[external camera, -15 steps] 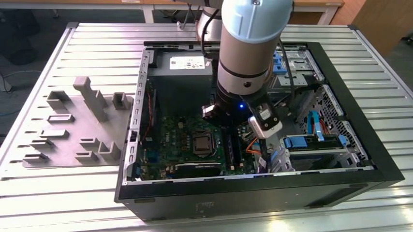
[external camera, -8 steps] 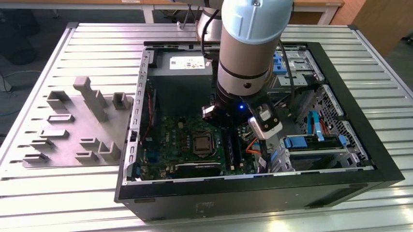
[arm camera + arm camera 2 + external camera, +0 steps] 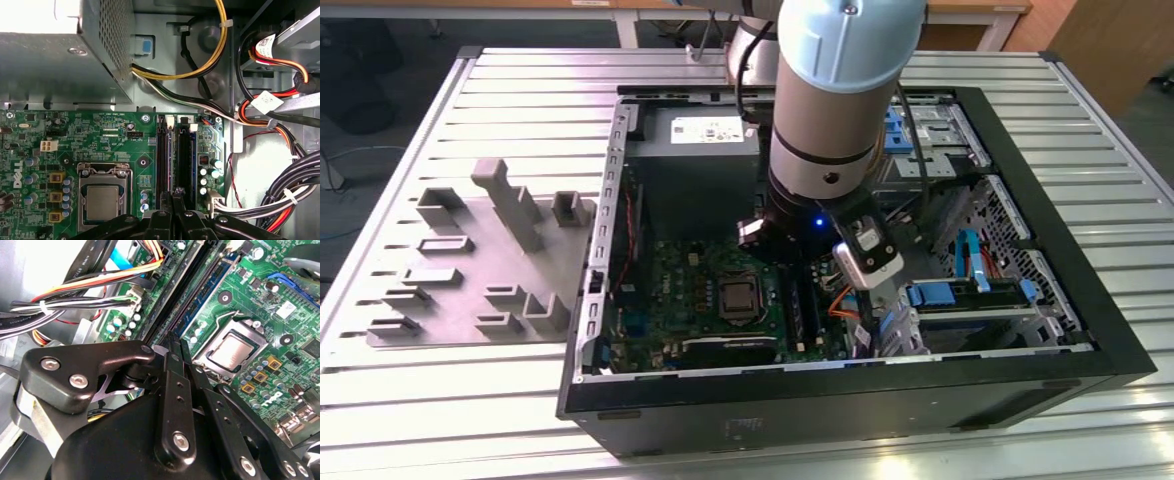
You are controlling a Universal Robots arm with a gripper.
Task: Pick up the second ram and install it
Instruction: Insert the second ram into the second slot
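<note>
Second ram (image 3: 185, 160) stands edge-on in the slot row just beside the processor socket (image 3: 102, 200), inside the open computer case (image 3: 854, 390) on the desk (image 3: 400, 420). Pincer (image 3: 177, 192), drawn narrow, appears to pinch the stick's end farthest from the white latches (image 3: 186, 120). Judged risk: pressure at one end alone could tilt the stick, leaving it half-seated, a latch unclosed, or the slot strained.
</note>
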